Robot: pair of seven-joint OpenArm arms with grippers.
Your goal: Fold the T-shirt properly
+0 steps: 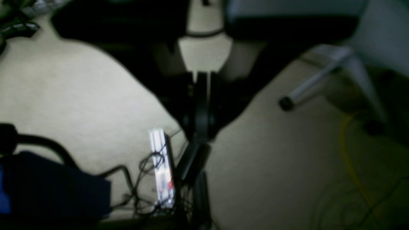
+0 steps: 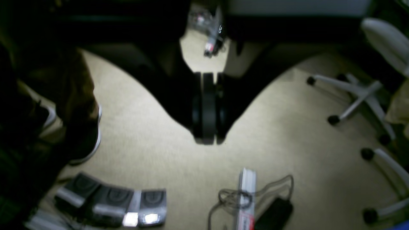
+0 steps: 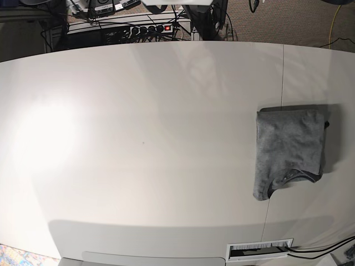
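In the base view we see the T-shirt (image 3: 288,151) lying folded into a compact upright rectangle on the white table (image 3: 138,138), well toward that view's right edge and across the thin seam (image 3: 280,105) that crosses the tabletop. Its heather-grey cloth lies flat with only faint creases. The top edge is straight; at the lower edge the ribbed neck opening (image 3: 297,176) curves across, and a narrow tongue of cloth reaches lower at the bottom-left corner. A dark shadow borders the garment on its top and right sides. No arm appears in the base view.

We find each gripper only in its own wrist view, and both views are blurred and dim. The left gripper (image 1: 200,95) hangs over a pale carpet (image 1: 80,95), its dark fingers pressed together with nothing between them. Below it lie a power strip (image 1: 162,167) and tangled cables (image 1: 140,179), with a chair base (image 1: 319,76) to the right.

The right gripper (image 2: 207,108) is posed alike over the carpet, fingers likewise pressed together and empty. A row of foot pedals (image 2: 115,204) lies at the lower left, a second power strip (image 2: 246,198) below centre, and white chair legs (image 2: 354,95) at the right. Neither wrist view shows the T-shirt or the table.
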